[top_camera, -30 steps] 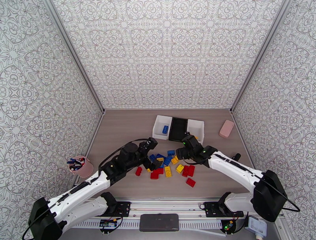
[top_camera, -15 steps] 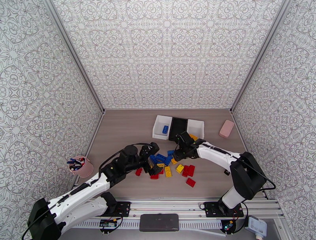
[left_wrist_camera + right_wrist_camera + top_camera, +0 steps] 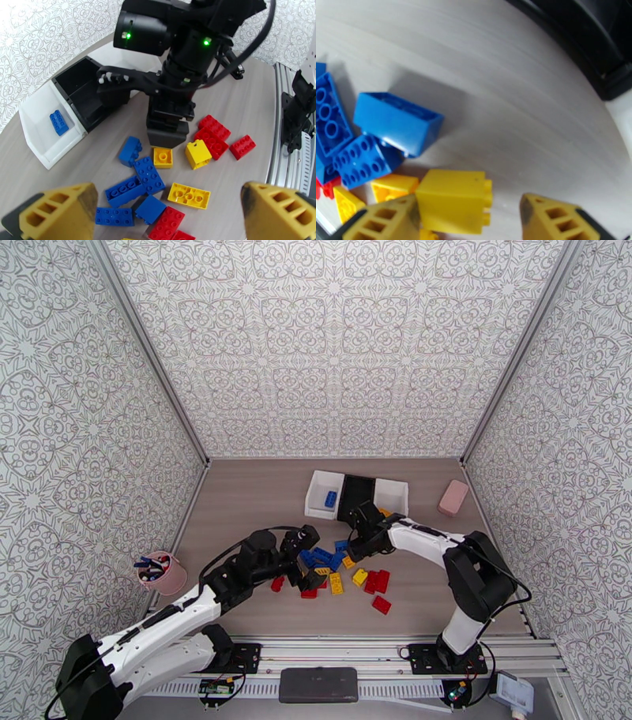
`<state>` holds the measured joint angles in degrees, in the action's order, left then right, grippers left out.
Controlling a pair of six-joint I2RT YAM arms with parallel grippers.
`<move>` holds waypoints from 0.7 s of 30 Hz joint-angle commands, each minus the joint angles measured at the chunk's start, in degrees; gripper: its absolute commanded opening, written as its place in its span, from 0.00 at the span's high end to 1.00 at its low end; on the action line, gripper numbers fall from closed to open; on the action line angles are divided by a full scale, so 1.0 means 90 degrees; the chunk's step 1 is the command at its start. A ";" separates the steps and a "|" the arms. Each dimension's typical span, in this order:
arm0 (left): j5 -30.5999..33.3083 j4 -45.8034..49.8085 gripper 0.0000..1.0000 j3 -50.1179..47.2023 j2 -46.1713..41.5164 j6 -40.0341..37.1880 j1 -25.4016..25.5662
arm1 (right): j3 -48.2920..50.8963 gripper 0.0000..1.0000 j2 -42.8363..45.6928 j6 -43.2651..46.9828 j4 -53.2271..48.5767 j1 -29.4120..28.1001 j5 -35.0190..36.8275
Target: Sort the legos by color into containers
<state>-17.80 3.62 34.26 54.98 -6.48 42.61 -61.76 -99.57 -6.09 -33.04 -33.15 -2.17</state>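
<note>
Pink cup (image 3: pixel 162 573), pink block (image 3: pixel 453 497): far sides, well apart from heap.
Legos (image 3: pixel 336 570): red, blue, yellow, heaped before bins (image 3: pixel 393 491); blue brick (image 3: pixel 330 498) in left bin.
Left gripper (image 3: pixel 168 209): spread, empty, over heap.
Right gripper (image 3: pixel 470 217): spread, yellow brick (image 3: pixel 452 199) between fingers.

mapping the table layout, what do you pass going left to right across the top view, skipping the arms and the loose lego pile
pink cup of pens → left white bin with one blue lego → black bin → right white bin → pink block
</note>
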 commanded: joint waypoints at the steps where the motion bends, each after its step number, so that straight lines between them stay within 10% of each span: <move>1: -0.0064 -0.0152 0.00 -0.0084 0.0034 -0.0062 0.0054 | -0.0222 0.35 -0.0109 -0.0080 -0.0190 0.0065 0.0112; 12: -0.0042 -0.0160 0.00 -0.0069 0.0013 -0.0075 0.0051 | -0.0404 0.34 -0.0472 -0.0329 -0.0168 0.0065 -0.0066; 21: 0.0071 -0.0158 0.00 -0.0019 -0.0020 -0.0122 0.0052 | -0.0435 0.61 -0.0243 -0.0419 -0.0201 0.0070 -0.0170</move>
<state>-17.78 3.22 34.26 55.20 -6.52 42.68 -64.10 -103.57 -9.34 -33.95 -32.88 -3.09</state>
